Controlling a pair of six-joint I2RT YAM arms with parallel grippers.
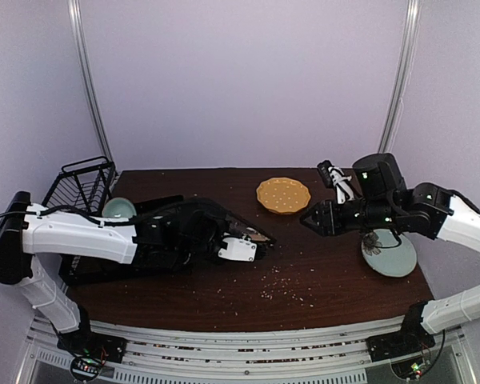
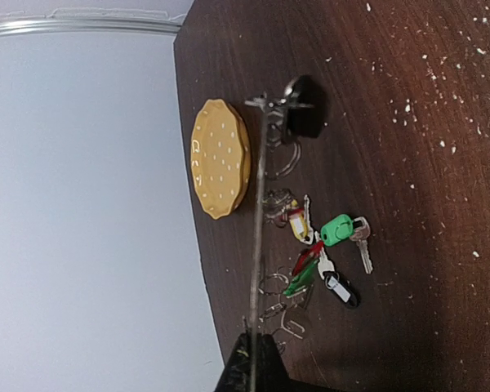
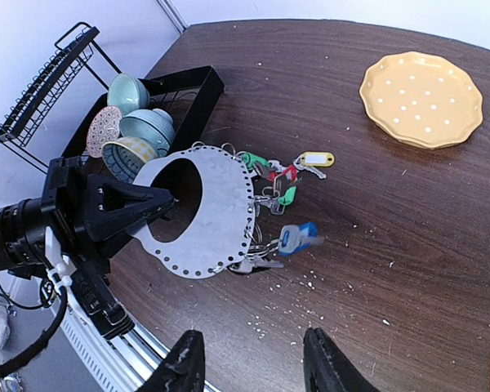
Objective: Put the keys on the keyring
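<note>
The keyring (image 3: 224, 204), a flat grey ring with small holes punched along its rim, is held upright over the middle of the counter (image 1: 320, 272), somewhat toward the left edge. Seen from the left wrist it shows edge-on as a thin line. It is clamped at its rim by the left claw (image 3: 151, 200), whose fingers are closed tight on it.

The keys (image 3: 273, 184) are gathered in a cluster at the side of the ring that faces the right edge of the counter, on small wire loops. A green tag (image 3: 251, 160), a red tag (image 3: 286, 173), a cream tag (image 3: 318, 159) and a black tag (image 2: 341, 290) can be made out. A key with a blue tag (image 3: 300, 237) appears blurred at the lower end of the cluster. Whether every key is threaded through the ring cannot be told.

The right claw (image 3: 253, 369) is held apart from the cluster, toward the right edge, its fingers partly spread with nothing between them.

An orange dotted plate (image 1: 283, 194) lies near the far edge. A black dish rack (image 1: 84, 180) with bowls (image 3: 147, 126) stands at the left edge. A pale green plate (image 1: 392, 256) lies at the right edge, and white specks (image 1: 284, 284) are scattered toward the near edge.
</note>
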